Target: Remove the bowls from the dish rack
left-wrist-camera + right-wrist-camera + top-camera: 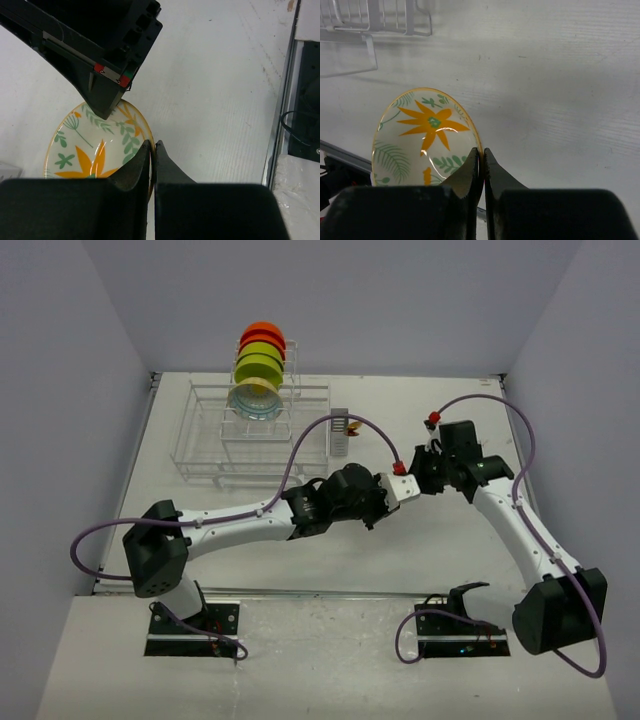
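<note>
A pale bowl with an orange flower and green leaves inside (pixel 95 145) (pixel 422 132) hangs above the table between both arms; in the top view it shows as a small pale shape (pixel 407 490). My left gripper (pixel 154 146) (pixel 392 490) is shut on one side of its orange rim. My right gripper (pixel 483 153) (pixel 423 478) is shut on the rim's opposite side, and its dark fingers (pixel 107 102) show over the bowl in the left wrist view. The white wire dish rack (pixel 250 435) at the back left holds upright orange (pixel 263 336), lime-green (pixel 258 365) and pale (pixel 252 398) bowls.
A small grey cutlery basket (pixel 340 430) hangs on the rack's right end. The rack's corner (pixel 370 20) shows at the top left of the right wrist view. Purple cables (pixel 300 455) loop over both arms. The table's near edge (pixel 280 125) runs along the right of the left wrist view.
</note>
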You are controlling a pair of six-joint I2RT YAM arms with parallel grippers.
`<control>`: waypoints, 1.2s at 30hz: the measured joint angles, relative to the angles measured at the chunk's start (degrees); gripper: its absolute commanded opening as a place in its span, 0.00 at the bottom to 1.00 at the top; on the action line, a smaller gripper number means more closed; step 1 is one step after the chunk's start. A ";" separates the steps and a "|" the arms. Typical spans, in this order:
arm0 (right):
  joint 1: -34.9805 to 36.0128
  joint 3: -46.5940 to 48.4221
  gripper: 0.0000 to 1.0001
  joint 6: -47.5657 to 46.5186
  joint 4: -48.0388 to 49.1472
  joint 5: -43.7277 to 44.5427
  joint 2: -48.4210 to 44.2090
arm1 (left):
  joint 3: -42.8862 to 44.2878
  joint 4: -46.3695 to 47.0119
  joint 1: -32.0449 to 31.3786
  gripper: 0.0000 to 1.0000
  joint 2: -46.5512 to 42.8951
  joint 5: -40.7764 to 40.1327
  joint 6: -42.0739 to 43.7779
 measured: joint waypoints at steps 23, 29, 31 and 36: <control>-3.56 -5.16 0.00 7.93 19.54 10.25 5.57 | -0.33 -1.53 0.57 1.00 -4.57 -14.67 -3.32; -5.29 -4.02 0.00 10.08 33.20 20.52 19.06 | 5.90 -13.62 0.52 1.00 -10.38 -26.99 -14.75; -5.73 -2.21 0.00 10.86 35.23 23.15 24.57 | 12.79 -21.11 0.79 1.00 -10.49 -34.56 -21.16; -6.86 6.60 0.16 13.92 35.17 25.51 33.20 | 23.30 -31.82 5.03 1.00 -12.70 -42.82 -31.45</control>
